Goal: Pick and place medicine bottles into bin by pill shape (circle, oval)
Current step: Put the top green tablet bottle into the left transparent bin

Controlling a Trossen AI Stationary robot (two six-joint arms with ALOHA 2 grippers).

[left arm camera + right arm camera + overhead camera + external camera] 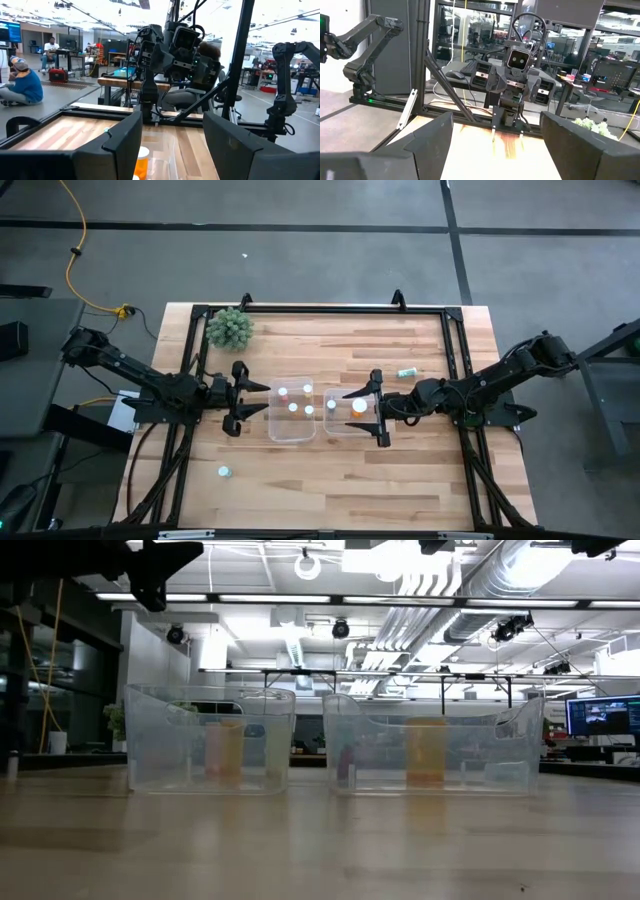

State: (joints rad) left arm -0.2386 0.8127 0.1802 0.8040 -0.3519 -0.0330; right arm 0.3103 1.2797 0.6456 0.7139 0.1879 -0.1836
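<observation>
1. High view: left claw (250, 398) has its fingers spread apart, holding nothing, just beside the outer wall of the left tub (293, 410).
2. Right claw (372, 408) also has fingers apart, holding nothing, straddling the outer side of the right tub (348, 418).
3. Left tub, just ahead of the left claw, holds four white-capped medicine bottles (294, 407).
4. Right tub, between the right claw's fingers, holds two bottles; the larger white cap (359, 406) sits nearest the claw.
5. Loose bottle (407, 372) lies on its side on the tabletop (400, 470), behind the right claw and apart from it.
6. Another loose bottle (224, 472) stands well apart from the left claw, toward the near edge.
7. Green spiky plant (230, 328) sits at the far corner on the left arm's side.
</observation>
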